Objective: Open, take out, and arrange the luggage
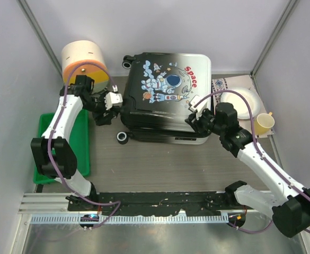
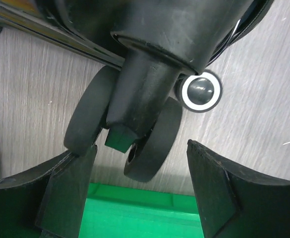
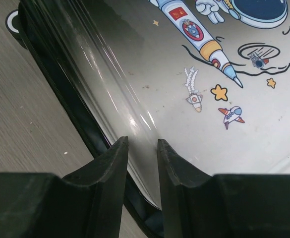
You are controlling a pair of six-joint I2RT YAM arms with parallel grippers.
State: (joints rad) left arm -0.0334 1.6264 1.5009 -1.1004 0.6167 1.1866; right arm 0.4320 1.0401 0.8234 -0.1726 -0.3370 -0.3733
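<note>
Luggage (image 1: 165,98) lies shut, print up, at back of desk (image 1: 160,169); my left fingers (image 2: 70,188) stand wide astride a wheel (image 2: 149,144), probably bracing, and my right fingers (image 3: 112,173) sit narrow over its front rim, gripping nothing, probably seeking the seam.

A dark grey wood-grain tabletop (image 1: 160,169) is enclosed by plain pale walls (image 1: 160,26) left, far and right; a silver aluminium rail (image 1: 46,203) runs along its near edge.

A: The left arm (image 1: 64,114) and right arm (image 1: 260,159), what colours?
B: White links, black joints.
A: Cables?
B: Purple cable (image 1: 51,151) looping along each. Fingers (image 3: 107,183) matte black, wedge-shaped.
</note>
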